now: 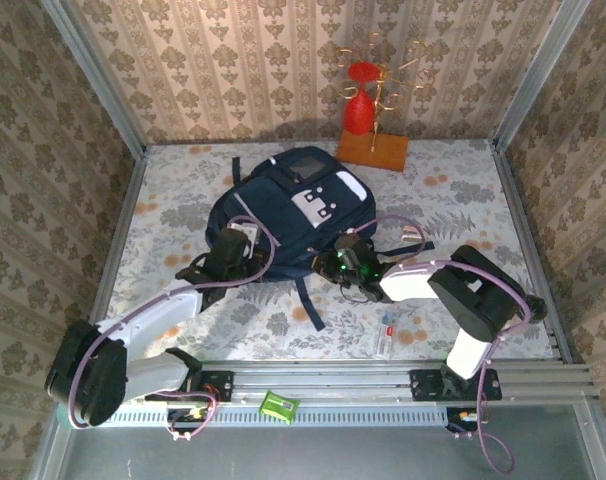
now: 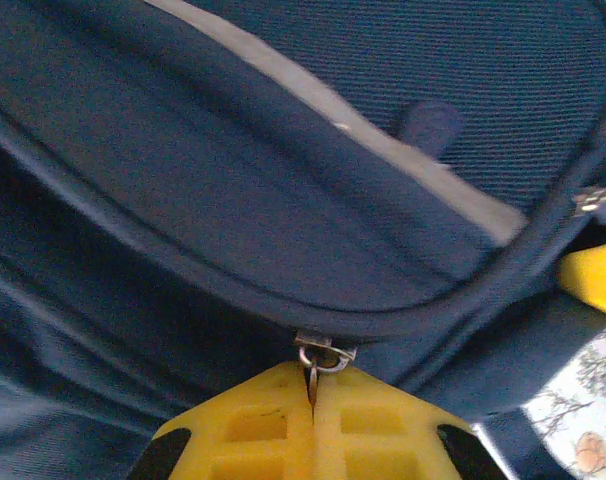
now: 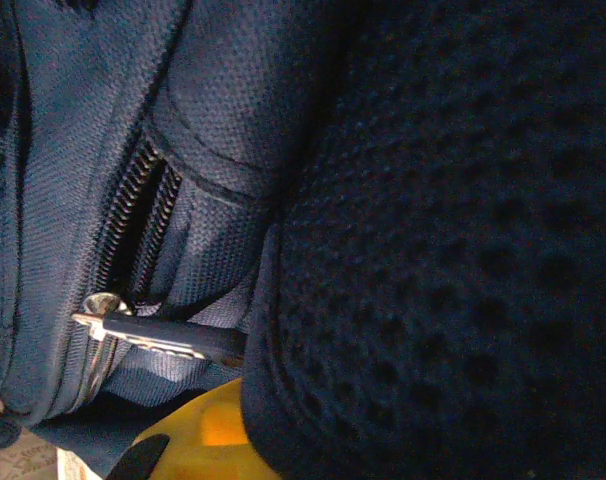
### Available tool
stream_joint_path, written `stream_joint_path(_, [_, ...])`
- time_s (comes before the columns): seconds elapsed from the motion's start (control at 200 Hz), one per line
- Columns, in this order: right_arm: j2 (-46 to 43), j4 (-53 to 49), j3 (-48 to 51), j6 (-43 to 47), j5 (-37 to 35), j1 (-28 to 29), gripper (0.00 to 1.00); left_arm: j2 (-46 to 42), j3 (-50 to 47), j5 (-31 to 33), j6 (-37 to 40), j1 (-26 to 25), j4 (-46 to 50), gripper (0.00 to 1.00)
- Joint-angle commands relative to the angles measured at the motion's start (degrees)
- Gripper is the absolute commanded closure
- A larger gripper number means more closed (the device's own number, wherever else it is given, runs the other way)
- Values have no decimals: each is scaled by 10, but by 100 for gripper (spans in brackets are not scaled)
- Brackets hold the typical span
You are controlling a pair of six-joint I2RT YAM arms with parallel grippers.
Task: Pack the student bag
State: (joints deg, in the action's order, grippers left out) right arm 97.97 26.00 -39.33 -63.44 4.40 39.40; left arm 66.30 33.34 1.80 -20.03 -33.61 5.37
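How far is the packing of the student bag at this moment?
Nothing looks packed yet: a small pale item lies on the table near the student bag. In hand: the left fingers are shut on a zipper pull, the right fingers shut beside another zipper. To do: opening the bag, loading, closing.

The overhead view is bright and even; the student bag (image 1: 293,215) casts only a soft shadow. In the left wrist view the zipper pull (image 2: 323,356) at the jaws' tip is sharp, and the tablecloth (image 2: 583,410) right of them is washed out. The right wrist view is dim: mesh padding (image 3: 453,250) over the jaws blurs, and a slider (image 3: 103,306) left of them glints.
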Motion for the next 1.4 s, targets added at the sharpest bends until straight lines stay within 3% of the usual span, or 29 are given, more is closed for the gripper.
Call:
stream_joint_path(0.0, [-56, -64, 26, 50, -54, -37, 100, -26, -1, 66, 34, 19, 65, 100])
stream_joint_path(0.175, [-93, -168, 19, 161, 21, -107, 100, -40, -8, 65, 43, 57, 73, 100])
stream_joint_path(0.32, [-78, -285, -38, 270, 64, -163, 100, -54, -7, 30, 41, 54, 88, 100])
stream_joint_path(0.41, [-41, -328, -91, 309, 82, -181, 100, -76, -12, 20, 23, 31, 103, 100])
stream_joint_path(0.65, [71, -365, -237, 341, 145, -161, 100, -144, -48, 17, -37, -45, 123, 100])
stream_joint_path(0.87, [152, -455, -375, 383, 111, -173, 89, -140, -51, 15, -28, -51, 104, 100])
stream_joint_path(1.01, [136, -450, -357, 387, 102, -174, 76, -128, -44, 10, -24, -44, 81, 100])
stream_joint_path(1.075, [126, -451, -343, 387, 103, -174, 67, -128, -40, -4, -20, -30, 67, 83])
stream_joint_path(1.17, [109, -451, -321, 389, 92, -174, 60, -114, -27, -70, -19, 28, 50, 69])
stream_joint_path(1.26, [92, -447, -306, 388, 86, -174, 57, -85, -3, -116, -12, 61, 44, 61])
stream_joint_path(1.395, [84, -443, -296, 386, 89, -174, 56, -32, 32, -159, -14, 71, 47, 55])
